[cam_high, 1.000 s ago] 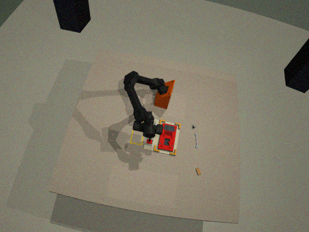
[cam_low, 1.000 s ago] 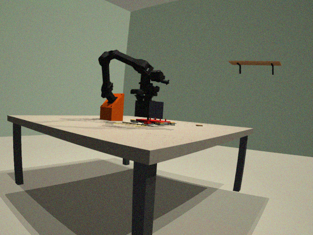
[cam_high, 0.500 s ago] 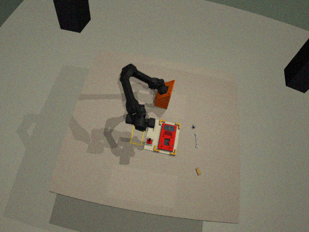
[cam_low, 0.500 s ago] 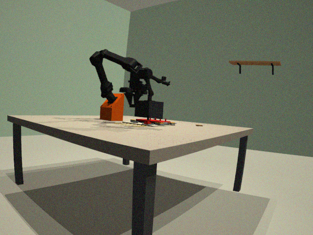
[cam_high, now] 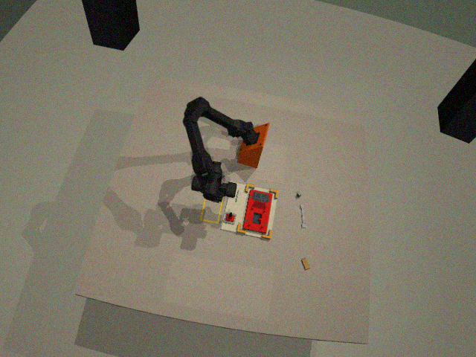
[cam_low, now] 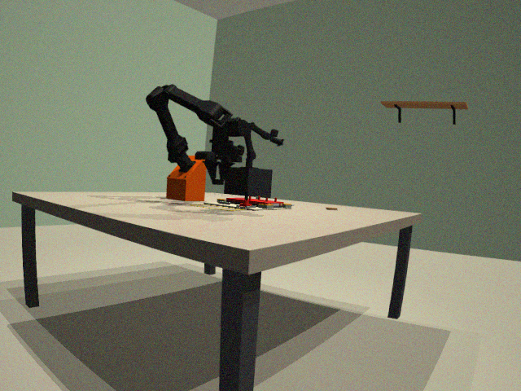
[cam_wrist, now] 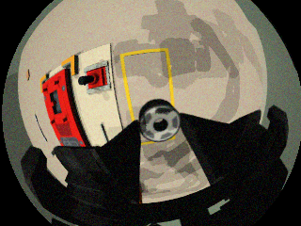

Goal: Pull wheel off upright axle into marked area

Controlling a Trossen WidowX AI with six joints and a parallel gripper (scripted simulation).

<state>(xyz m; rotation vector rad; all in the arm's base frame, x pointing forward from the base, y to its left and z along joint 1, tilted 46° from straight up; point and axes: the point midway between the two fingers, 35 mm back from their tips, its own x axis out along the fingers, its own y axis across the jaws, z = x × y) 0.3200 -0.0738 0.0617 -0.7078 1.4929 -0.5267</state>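
Note:
The gripper (cam_wrist: 160, 123) is shut on the wheel (cam_wrist: 161, 113), a small dark wheel with a grey spoked face and a hole at its centre. It holds the wheel above the table, clear of the axle. In the wrist view the wheel overlaps the near end of the marked area (cam_high: 210, 221) (cam_wrist: 144, 52), a yellow outline. The black upright axle (cam_high: 230, 214) (cam_wrist: 86, 80) stands bare on its red base (cam_high: 230, 219) (cam_wrist: 99, 76). In the top view the arm hides the fingertips and wheel; in the exterior view the wheel cannot be made out.
The axle base stands on a cream board (cam_high: 234, 205) (cam_wrist: 87, 105) beside the yellow outline. The board also carries a red panel (cam_high: 251, 209) (cam_wrist: 61, 123) with orange corner pieces. A grey rod (cam_high: 303, 216), a small dark part (cam_high: 297, 195) and a tan block (cam_high: 305, 263) lie beyond it.

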